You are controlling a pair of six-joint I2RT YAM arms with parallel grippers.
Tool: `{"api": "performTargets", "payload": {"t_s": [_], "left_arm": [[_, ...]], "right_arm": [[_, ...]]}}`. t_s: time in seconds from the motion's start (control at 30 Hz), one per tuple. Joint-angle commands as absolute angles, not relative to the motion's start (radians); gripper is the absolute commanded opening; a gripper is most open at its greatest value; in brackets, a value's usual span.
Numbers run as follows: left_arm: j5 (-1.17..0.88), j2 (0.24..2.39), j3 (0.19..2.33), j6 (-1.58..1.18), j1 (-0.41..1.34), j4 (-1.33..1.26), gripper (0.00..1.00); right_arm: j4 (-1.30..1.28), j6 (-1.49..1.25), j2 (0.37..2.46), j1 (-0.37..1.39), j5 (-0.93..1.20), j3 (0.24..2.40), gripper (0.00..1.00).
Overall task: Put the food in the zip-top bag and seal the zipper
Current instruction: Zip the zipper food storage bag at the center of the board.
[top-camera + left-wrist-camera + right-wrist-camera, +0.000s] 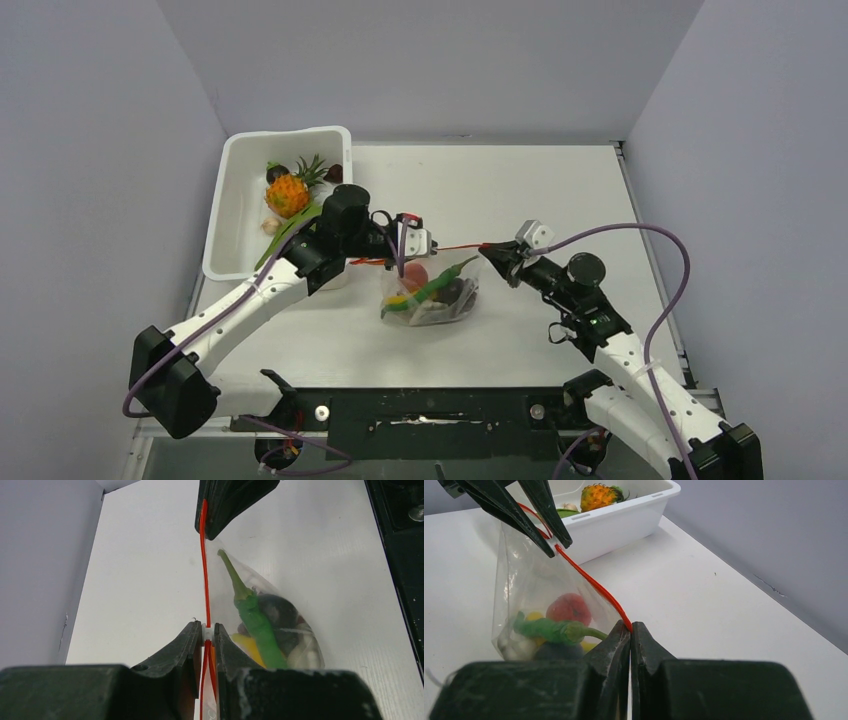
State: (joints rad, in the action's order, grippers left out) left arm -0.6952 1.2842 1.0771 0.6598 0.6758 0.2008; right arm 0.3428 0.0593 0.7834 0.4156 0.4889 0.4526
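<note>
From above, the zip-top bag (432,300) sits mid-surface (560,190). Its zipper (458,246) is drawn into a straight line between the left tool (413,244) and the right tool (497,253). A green pod (440,281), a red fruit (414,276) and darker pieces lie inside, while a pineapple (287,194) lies in the white tub (232,215).

The left wrist view shows that tool's jaws nearly closed, pinching the white slider on the strip, with the film bulging beside it around the load.

The right wrist view shows its jaws nearly closed on one corner of the strip.

The film looks thin, limp and slippery (the toys light, but bunched low). I judge the stiffer strip the only sound place to hold, since bare film would likely slide or tear.
</note>
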Motion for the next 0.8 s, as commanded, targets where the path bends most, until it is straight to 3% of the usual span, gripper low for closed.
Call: {"api": "performTargets", "payload": {"t_s": [0.0, 0.37, 0.77], "left_arm": [[-0.7, 1.221, 1.074, 0.662, 0.656, 0.198, 0.0], [-0.682, 1.175, 1.045, 0.659, 0.646, 0.224, 0.0], [-0.68, 1.14, 1.015, 0.644, 0.625, 0.233, 0.0]], "right_arm": [[0.368, 0.04, 0.757, 0.385, 0.395, 0.449, 0.0], [0.324, -0.017, 0.722, 0.343, 0.243, 0.426, 0.0], [0.302, -0.065, 0.713, 0.269, 0.24, 0.412, 0.0]]}}
